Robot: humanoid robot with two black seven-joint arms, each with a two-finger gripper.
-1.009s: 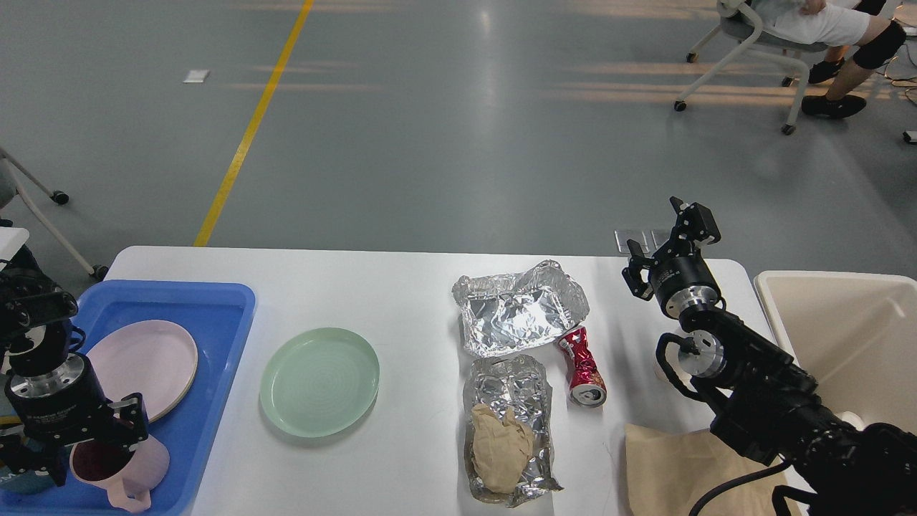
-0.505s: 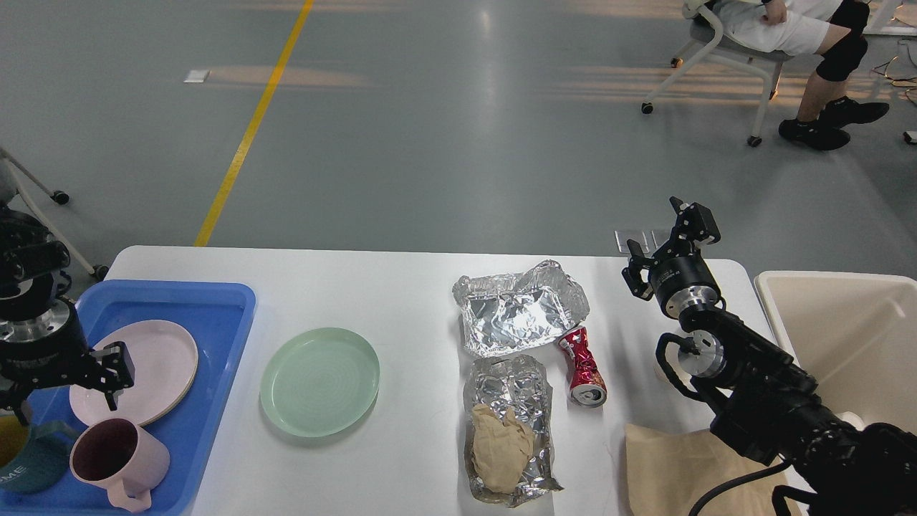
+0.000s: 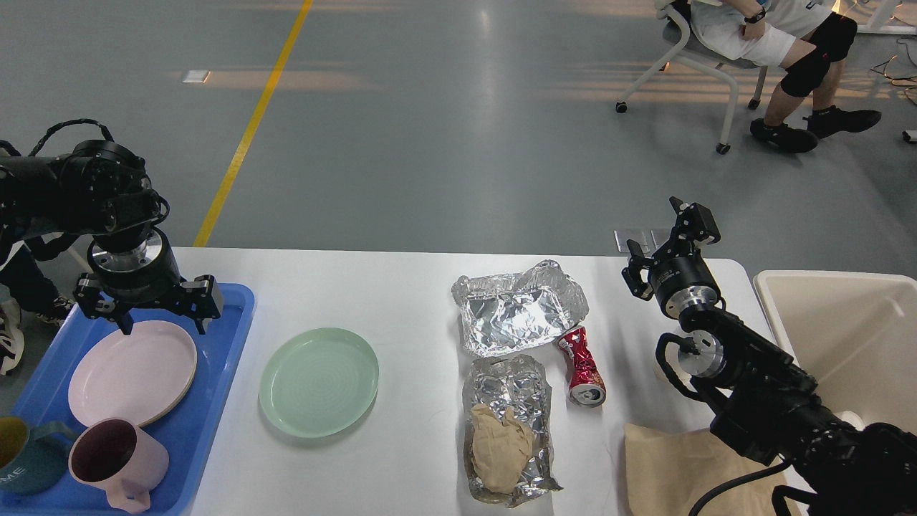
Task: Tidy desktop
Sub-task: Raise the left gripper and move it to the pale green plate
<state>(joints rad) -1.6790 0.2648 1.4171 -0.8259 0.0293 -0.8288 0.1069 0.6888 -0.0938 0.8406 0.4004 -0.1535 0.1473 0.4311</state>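
The white desktop (image 3: pixel 401 287) carries a pale green plate (image 3: pixel 319 381), an empty crumpled foil tray (image 3: pixel 517 309), a second foil tray (image 3: pixel 510 387) holding a crumpled brown paper wad (image 3: pixel 500 448), a crushed red can (image 3: pixel 582 365) and a brown paper bag (image 3: pixel 680 466). My left gripper (image 3: pixel 150 315) is open and empty, pointing down over the far edge of the pink plate (image 3: pixel 132 373). My right gripper (image 3: pixel 663 240) is open and empty, raised above the table's far right edge, well right of the foil and can.
A blue tray (image 3: pixel 229 337) on the left holds the pink plate, a pink mug (image 3: pixel 114 462) and a teal mug (image 3: pixel 21 459). A beige bin (image 3: pixel 845 337) stands right of the table. A seated person on a wheeled chair (image 3: pixel 752 43) is far back.
My left gripper rose away from the pink mug, which now stands free in the tray, and moved toward the tray's far edge. The right arm has not moved. The seated person rolled left.
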